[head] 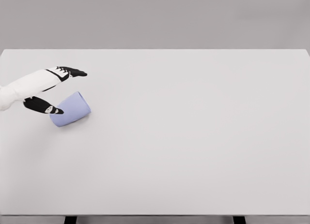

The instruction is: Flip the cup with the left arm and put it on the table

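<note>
One cup: a pale blue cup (71, 108) lies on its side near the left edge of the white table (193, 137), tilted with one end toward the far right.
My left hand (54, 91): reaching in from the left, spread wide around the cup's near end.
My fingers (72, 71): stretched out flat beyond the cup, not touching it.
My thumb (46, 107): set against the cup's lower left end; nothing gripped.
</note>
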